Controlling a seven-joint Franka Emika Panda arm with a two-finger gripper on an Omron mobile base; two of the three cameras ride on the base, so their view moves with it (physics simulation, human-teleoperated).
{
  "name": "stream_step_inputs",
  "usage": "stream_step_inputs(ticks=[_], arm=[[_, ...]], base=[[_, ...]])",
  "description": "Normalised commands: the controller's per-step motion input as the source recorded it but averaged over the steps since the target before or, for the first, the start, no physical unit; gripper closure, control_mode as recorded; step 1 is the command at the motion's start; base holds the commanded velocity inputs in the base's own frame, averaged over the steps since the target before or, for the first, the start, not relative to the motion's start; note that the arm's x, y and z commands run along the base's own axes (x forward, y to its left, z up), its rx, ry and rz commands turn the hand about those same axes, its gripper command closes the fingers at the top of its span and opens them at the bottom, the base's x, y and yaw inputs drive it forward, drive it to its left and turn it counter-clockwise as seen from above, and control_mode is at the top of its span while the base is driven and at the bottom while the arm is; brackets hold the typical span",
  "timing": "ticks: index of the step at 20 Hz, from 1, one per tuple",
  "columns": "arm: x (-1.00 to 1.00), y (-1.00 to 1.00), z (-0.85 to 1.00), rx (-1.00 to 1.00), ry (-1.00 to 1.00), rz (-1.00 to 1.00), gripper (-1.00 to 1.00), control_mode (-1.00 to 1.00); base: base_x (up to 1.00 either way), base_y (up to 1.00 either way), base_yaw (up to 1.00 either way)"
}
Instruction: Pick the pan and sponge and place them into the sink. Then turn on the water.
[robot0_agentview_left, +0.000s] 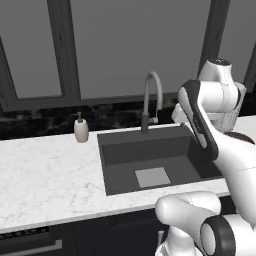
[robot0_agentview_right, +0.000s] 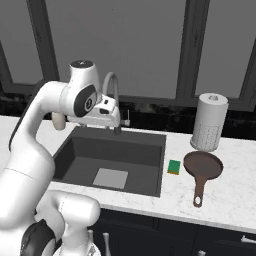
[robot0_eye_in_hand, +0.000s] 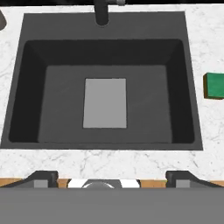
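Sink (robot0_agentview_right: 150, 145): dark grey basin set into the white marbled worktop (robot0_agentview_left: 45, 175), light grey drain plate (robot0_eye_in_hand: 105, 103) on its floor, nothing else inside.

Faucet (robot0_agentview_left: 151, 100): tall grey gooseneck on a dark base at the sink's back rim; no stream running.

Soap dispenser (robot0_agentview_left: 81, 128): beige, upright on the worktop, left of the sink near the back wall.

Sponge (robot0_agentview_right: 174, 167): green, flat on the worktop just beside the sink's right rim.

Pan (robot0_agentview_right: 202, 166): dark brown, on the worktop right of the sponge, handle pointing toward the front edge.

Paper towel roll (robot0_agentview_right: 209, 123): upright, just behind the pan.

Gripper (robot0_eye_in_hand: 112, 177): above the sink, looking straight down into it, fingers spread wide apart, holding nothing.
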Motion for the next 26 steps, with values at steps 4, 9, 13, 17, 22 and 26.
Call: stream_step_inputs(ticks=[4, 9, 13, 17, 22, 26], arm=[[-0.39, -0.53, -0.2, 0.0, 0.02, -0.06, -1.0, -1.0], [-0.3, -0.71, -0.23, 0.0, 0.01, -0.01, -1.0, -1.0], [-0.18, -0.81, -0.26, 0.0, 0.02, 0.0, -1.0, -1.0], [-0.12, -0.83, -0.3, -0.04, 0.01, 0.0, -1.0, -1.0], [-0.05, -0.79, -0.31, -0.01, 0.01, 0.0, -1.0, -1.0], [0.0, -0.68, -0.36, 0.0, 0.02, 0.01, -1.0, -1.0]], base=[[0.0, 0.0, 0.0], [0.0, 0.0, 0.0], [0.0, 0.0, 0.0], [0.0, 0.0, 0.0], [0.0, 0.0, 0.0], [0.0, 0.0, 0.0]])
